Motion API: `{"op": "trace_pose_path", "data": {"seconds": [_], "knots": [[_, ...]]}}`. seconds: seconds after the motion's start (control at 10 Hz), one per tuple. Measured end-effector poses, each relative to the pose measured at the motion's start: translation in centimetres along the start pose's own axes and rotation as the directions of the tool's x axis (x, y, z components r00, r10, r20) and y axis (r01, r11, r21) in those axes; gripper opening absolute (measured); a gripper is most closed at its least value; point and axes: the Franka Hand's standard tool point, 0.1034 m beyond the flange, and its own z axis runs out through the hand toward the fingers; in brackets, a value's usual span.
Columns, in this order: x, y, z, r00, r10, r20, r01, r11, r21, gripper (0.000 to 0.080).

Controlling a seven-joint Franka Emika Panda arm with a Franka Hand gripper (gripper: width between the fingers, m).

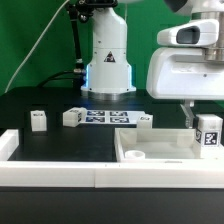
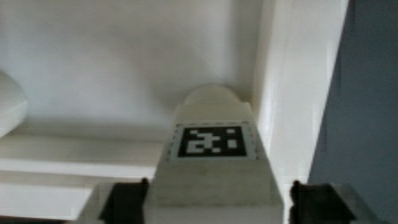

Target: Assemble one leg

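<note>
In the exterior view, the gripper [image 1: 203, 128] sits at the right edge of the frame, its fingers closed on the leg [image 1: 210, 135], whose marker tag faces the camera. The leg stands directly under the white hand, in the right corner of the white panel [image 1: 150, 148] in the lower right. Three more small tagged blocks [image 1: 38, 121] and the marker board [image 1: 105, 118] lie on the black table [image 1: 40, 105] across the middle of the frame.

In the wrist view, the leg [image 2: 217, 150] fills the lower centre, tag upward, clamped between the two dark fingertips [image 2: 125, 201] at the bottom corners. The panel's raised rim [image 2: 285, 60] runs alongside the leg's tip.
</note>
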Motion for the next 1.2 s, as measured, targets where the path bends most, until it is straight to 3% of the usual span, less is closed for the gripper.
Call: {"op": "trace_pose_path", "data": {"seconds": [0.4,0.6,0.8,0.9,1.0,1.2], "knots": [[0.01,0.00,-0.02,1.000,0.016,-0.001,-0.016,1.000,0.001,0.0289],[-0.27,-0.12,-0.18,0.965,0.262,-0.017,-0.261,0.965,0.014,0.0289],[-0.56,-0.18,-0.04,0.867,0.499,-0.017,-0.499,0.867,0.020,0.0291],[-0.57,-0.12,0.02,0.791,0.612,-0.018,-0.611,0.791,0.034,0.0291],[-0.44,-0.02,0.02,0.713,0.701,-0.024,-0.699,0.713,0.063,0.0291],[-0.47,0.05,0.02,0.498,0.867,-0.010,-0.864,0.497,0.084,0.0291]]}}
